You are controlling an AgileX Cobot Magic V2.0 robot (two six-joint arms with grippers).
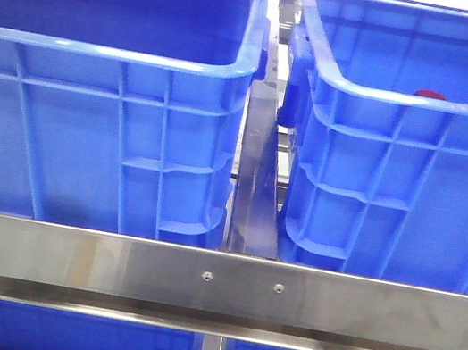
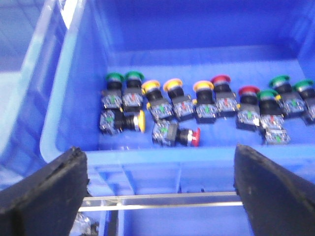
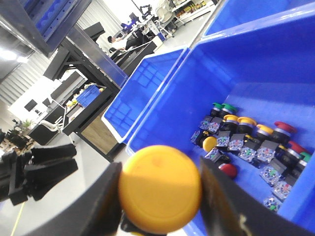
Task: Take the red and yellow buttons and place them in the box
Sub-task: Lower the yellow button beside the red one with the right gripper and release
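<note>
Left crate: large, deep, blue, ribbed outer wall, thick rolled rim; fills the left half of the front view.
Right crate: same kind, just beside the left one, a narrow gap between them; a red cap peeks above its near rim.
Steel rail: runs across in front of both crates.
Button pile: switches with red, yellow and green domed caps lie on a crate floor, most lying in a row, caps toward the far wall.
Crosswise pair: one yellow button and one red button lie on their sides, long axis across the others'.
Right gripper: pinches a glossy orange-yellow button, dome facing the camera, held above the crate rim.
Left gripper: spread wide, holding nothing, above the crate's near wall.
</note>
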